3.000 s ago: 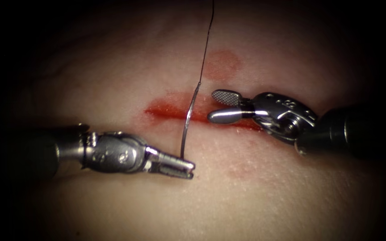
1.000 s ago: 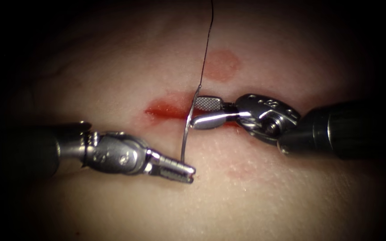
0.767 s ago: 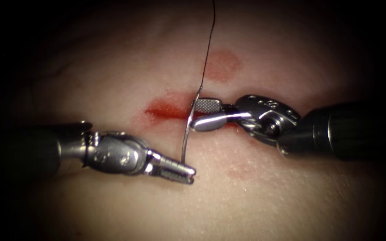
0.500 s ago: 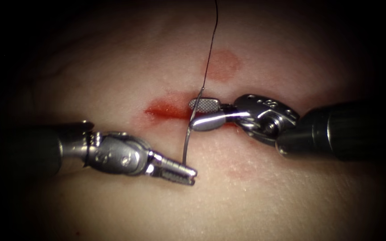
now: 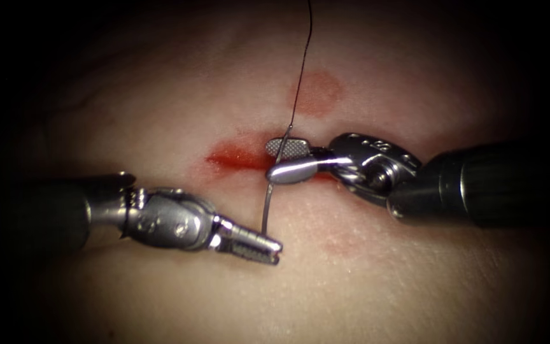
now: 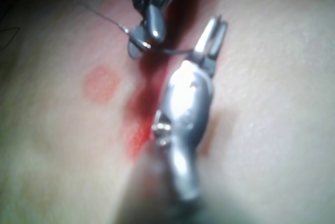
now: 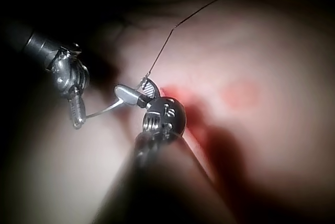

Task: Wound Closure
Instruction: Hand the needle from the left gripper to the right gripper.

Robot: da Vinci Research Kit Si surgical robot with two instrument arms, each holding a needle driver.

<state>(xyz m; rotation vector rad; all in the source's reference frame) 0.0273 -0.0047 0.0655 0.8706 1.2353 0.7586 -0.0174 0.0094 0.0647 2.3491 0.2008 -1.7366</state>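
The left arm's silver wristed claw (image 5: 268, 245) lies nearest, low over the pale pink tissue (image 5: 383, 280) below the cut, its two slim jaws closed on one end of the thin curved steel needle (image 5: 267, 207). Which end of the curve this is cannot be told. From there the needle rises clear of the tissue, not in it, and crosses above the red, fluid-stained horizontal cut (image 5: 237, 156). Over the cut the right arm's shiny steel claw (image 5: 281, 160) comes in from the right, its jaws narrowly parted around the needle's upper stretch, one ridged face behind it and the smooth one in front; whether they press on it is unclear. The left wrist view shows the same pairing, needle (image 6: 167, 51) spanning between the two claws. The fine dark thread (image 5: 299, 70) runs up from the needle's top, past a round pinkish stain (image 5: 316, 92) on the far tissue.
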